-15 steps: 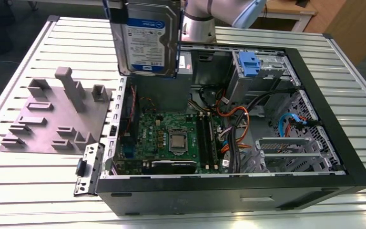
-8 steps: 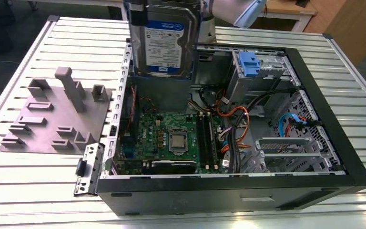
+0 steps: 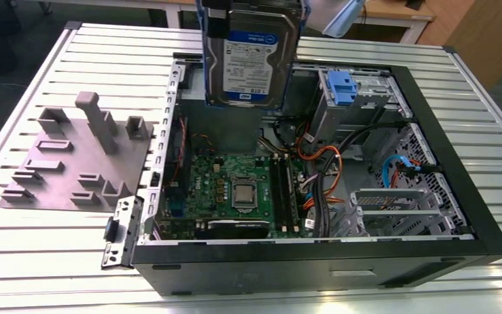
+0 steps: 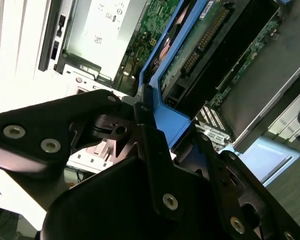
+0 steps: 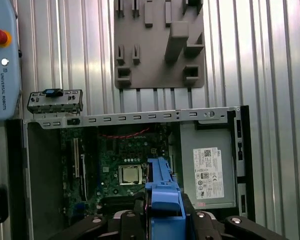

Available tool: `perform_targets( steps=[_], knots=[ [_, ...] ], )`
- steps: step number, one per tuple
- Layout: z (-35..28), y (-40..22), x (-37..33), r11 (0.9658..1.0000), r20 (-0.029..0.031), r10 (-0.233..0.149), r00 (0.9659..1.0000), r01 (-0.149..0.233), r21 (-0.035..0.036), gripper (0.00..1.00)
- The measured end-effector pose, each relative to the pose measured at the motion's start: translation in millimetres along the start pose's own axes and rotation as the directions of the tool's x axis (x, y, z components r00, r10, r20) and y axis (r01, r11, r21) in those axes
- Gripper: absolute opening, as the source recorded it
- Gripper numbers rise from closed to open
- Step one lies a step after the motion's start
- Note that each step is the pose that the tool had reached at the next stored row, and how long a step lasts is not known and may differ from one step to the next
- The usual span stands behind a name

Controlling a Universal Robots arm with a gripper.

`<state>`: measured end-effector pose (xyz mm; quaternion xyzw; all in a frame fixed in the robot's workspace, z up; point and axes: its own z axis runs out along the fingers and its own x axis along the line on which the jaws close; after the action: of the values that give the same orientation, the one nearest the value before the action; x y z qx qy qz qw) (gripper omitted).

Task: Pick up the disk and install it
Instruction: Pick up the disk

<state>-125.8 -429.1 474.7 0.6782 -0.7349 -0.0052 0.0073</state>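
The disk [image 3: 251, 59] hangs upright above the back of the open computer case [image 3: 321, 261], its white-and-blue label facing the exterior camera and blue rails along both edges. My gripper [image 3: 251, 5] holds it from above at the frame's upper edge. In the first wrist view the disk's blue rail [image 5: 163, 192] sits clamped in my gripper [image 5: 163, 215], over the motherboard [image 5: 125, 170]. The second wrist view shows the black fingers [image 4: 150, 150] closed on the blue rail [image 4: 172, 122], with the computer's green circuit board [image 4: 202, 47] beyond.
Inside the case are a drive cage with a blue latch [image 3: 342, 88], cables [image 3: 321, 163] and the grey power-supply box [image 5: 208, 172]. A grey fixture plate with posts [image 3: 76, 157] lies on the slatted table at the exterior view's left. A hinged bracket [image 3: 120, 232] sticks out from the case.
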Motion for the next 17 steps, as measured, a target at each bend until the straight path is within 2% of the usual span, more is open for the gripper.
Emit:
perform_targets(
  steps=[3,17],
  knots=[
    [0.3,-3.8,-0.3,1.0,0.0001,0.0,1.0,0.0,0.0,0.36],
    [0.4,-4.7,-0.4,1.0,0.0001,0.0,1.0,0.0,0.0002,0.36]
  ],
)
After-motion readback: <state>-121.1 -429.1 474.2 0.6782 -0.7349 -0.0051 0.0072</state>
